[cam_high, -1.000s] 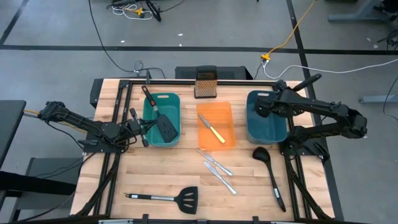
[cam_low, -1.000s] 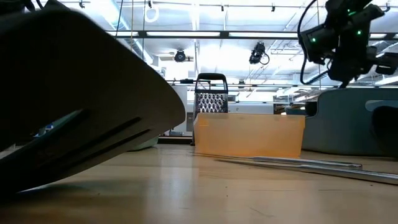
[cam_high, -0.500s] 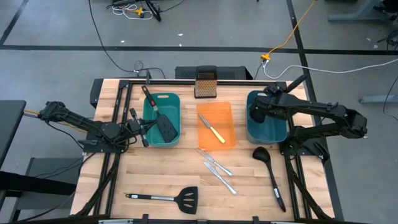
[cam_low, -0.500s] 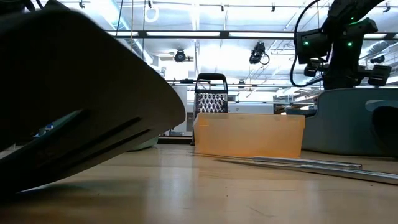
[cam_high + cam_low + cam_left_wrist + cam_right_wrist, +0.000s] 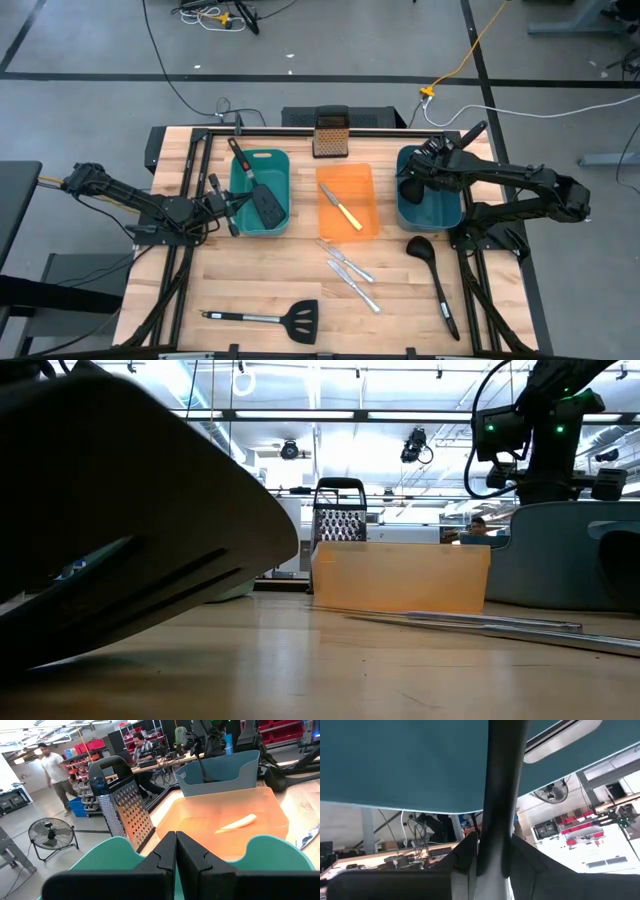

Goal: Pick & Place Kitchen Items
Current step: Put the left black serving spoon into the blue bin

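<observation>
Now the right gripper (image 5: 432, 166) holds a ladle (image 5: 411, 187) clamped over the right bin (image 5: 452, 214); best lowered fully inside before release. Left gripper (image 5: 228, 207), fingers together, waits.

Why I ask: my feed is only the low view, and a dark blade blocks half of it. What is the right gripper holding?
Observer: A black ladle. The right gripper's fingers are shut on its handle, over the right teal bin.
Operator: Is anything left on the table?
Observer: Yes. Another ladle, a spatula and two silver knives lie on the wood.
Operator: And the left gripper?
Observer: The left gripper waits shut and empty beside the left teal bin, which holds a second spatula.
</observation>
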